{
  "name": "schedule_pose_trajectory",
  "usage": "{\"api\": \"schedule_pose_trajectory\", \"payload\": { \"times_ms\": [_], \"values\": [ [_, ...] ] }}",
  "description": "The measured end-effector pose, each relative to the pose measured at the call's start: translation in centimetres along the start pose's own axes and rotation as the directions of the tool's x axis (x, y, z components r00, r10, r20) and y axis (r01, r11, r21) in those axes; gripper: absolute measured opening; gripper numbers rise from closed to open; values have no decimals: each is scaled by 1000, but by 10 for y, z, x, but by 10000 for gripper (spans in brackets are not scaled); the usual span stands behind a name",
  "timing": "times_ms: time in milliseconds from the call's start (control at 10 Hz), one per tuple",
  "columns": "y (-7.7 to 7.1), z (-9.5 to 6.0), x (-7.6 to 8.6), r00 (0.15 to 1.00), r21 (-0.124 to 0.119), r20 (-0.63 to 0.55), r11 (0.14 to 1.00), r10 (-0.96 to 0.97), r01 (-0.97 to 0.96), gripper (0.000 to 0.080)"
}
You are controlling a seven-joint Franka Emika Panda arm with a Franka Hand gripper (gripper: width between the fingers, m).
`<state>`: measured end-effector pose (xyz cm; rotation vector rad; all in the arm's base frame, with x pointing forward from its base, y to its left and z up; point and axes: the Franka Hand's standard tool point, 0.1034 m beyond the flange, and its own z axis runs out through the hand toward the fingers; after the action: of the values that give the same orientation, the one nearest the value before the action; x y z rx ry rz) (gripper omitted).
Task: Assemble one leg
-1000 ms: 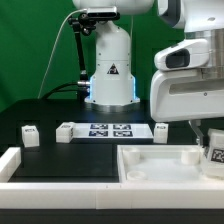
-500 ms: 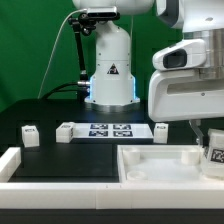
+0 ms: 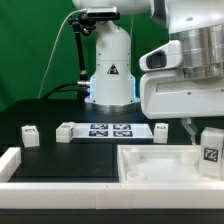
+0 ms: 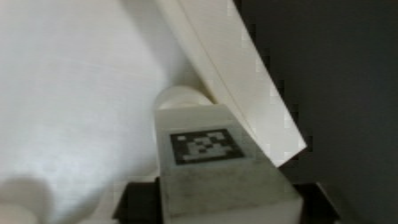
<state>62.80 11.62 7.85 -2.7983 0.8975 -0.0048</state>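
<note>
My gripper (image 3: 206, 128) is shut on a leg (image 3: 211, 148), a small chunky white block with a black-and-white tag facing the camera. It holds the leg standing in the right end of the large white tray (image 3: 150, 166), its foot down at the corner. In the wrist view the leg (image 4: 210, 145) sits between my dark fingers (image 4: 139, 202), tag up, with the tray's raised rim (image 4: 231, 70) and white floor behind it. The gripper (image 4: 222, 208) is mostly out of frame there.
Three more white legs lie on the black table: one far left (image 3: 29, 134), one (image 3: 66, 131) left of the marker board (image 3: 112, 130), one (image 3: 160, 130) right of it. A white rail (image 3: 10, 160) lies at front left. The robot base (image 3: 110, 70) stands behind.
The arm has shifted toward the exterior view's left, turning the leg in place. The leg now shows more fully in the tray's right end.
</note>
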Motion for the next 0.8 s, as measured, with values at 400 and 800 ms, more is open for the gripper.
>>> {"api": "schedule_pose_trajectory", "payload": {
  "times_ms": [400,800],
  "values": [
    [-2,5,-6,943,21,-4,943,332,-331,316],
    [-8,6,-12,774,28,30,774,632,-633,315]
  ]
}}
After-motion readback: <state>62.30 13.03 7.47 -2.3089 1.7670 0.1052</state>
